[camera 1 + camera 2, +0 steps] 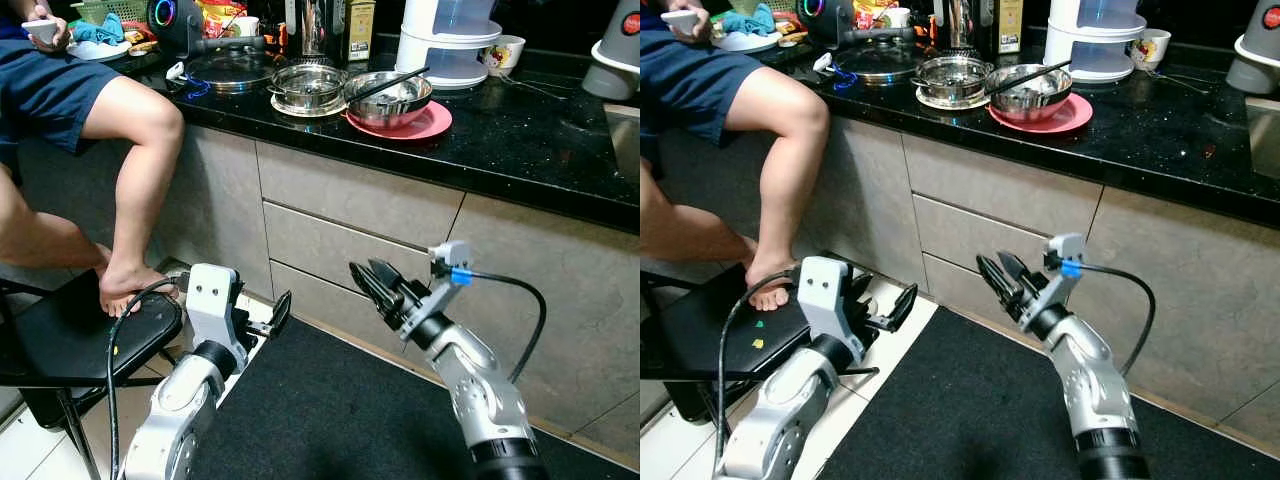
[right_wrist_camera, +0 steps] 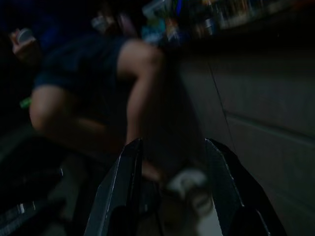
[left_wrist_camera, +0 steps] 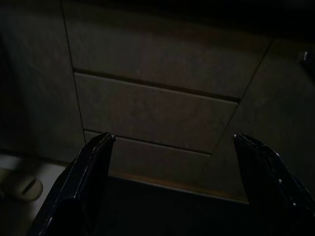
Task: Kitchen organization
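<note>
Black granite is what I see up top: the tabletop (image 1: 520, 140) runs across the far side, carrying the kitchen things. A steel bowl (image 1: 388, 98) with a dark utensil lying in it sits on a pink plate (image 1: 425, 124). Just beside it, to my left, is a lidded steel pot (image 1: 308, 86), and past that a glass lid (image 1: 235, 70). Behind the bowl stands a white tiered storage rack, with a small patterned cup (image 1: 502, 54) next to it.

Below the tabletop are grey drawer fronts (image 1: 350, 225), and a dark mat (image 1: 330, 410) lies on the floor before them.

My left hand (image 1: 277, 315) hangs low near the drawers; in the left wrist view its fingers (image 3: 88, 167) stand wide apart, holding nothing. My right hand (image 1: 372, 285) is in front of the drawer fronts, about level with the tabletop, pointing to my left; its fingers (image 2: 125, 182) are parted too, with nothing between them.

At my left a person sits on the tabletop edge, a bare foot (image 1: 125, 288) resting on a black chair seat (image 1: 80, 335), and a hand (image 1: 45, 30) holding a small white cup-like object.
</note>
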Controlling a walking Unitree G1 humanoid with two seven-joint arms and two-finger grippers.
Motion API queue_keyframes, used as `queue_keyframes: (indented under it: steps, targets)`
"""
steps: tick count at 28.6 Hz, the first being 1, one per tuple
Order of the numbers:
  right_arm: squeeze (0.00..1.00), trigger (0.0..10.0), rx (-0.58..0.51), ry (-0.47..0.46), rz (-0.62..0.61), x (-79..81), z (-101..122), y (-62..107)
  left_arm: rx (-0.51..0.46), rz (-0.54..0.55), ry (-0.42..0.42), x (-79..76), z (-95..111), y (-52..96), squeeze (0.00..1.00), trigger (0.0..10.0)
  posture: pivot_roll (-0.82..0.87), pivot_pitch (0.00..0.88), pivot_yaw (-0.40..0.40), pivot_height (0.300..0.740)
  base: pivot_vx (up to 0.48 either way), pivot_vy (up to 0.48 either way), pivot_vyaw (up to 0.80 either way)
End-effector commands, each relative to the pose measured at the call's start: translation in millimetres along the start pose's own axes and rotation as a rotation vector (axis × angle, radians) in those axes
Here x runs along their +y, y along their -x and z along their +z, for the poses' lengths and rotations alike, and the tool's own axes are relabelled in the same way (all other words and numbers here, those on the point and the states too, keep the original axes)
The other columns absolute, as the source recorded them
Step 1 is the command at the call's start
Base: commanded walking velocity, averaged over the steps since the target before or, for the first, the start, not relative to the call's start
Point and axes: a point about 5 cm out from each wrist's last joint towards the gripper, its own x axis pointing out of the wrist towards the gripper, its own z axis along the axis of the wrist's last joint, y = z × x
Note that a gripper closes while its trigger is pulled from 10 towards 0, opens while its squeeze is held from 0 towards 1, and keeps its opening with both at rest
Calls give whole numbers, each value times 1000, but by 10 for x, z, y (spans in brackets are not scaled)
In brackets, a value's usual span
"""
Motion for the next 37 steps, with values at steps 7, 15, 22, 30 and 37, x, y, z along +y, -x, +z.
queue_keyframes:
  steps: [7,15,22,30,37]
  targets:
    - [0,10000,-319,118,-106,112,652,-186,-45,111,-154,112,88,-22,0,10000,42,52,3,740,0,0,0]
    - [0,10000,-187,279,-264,-29,270,-84,-92,238,-231,249,167,-64,0,10000,58,55,-2,740,0,0,0]
    - [0,10000,-104,227,-376,-194,50,3,-90,310,-310,377,147,-96,0,10000,45,49,10,740,0,0,0]
    - [0,10000,-100,231,-349,-165,-12,-30,-96,331,-367,370,120,-95,0,10000,52,42,10,740,0,0,0]
    - [0,10000,-87,195,-351,-187,-50,-29,-91,326,-383,364,88,-105,0,10000,53,33,11,740,0,0,0]
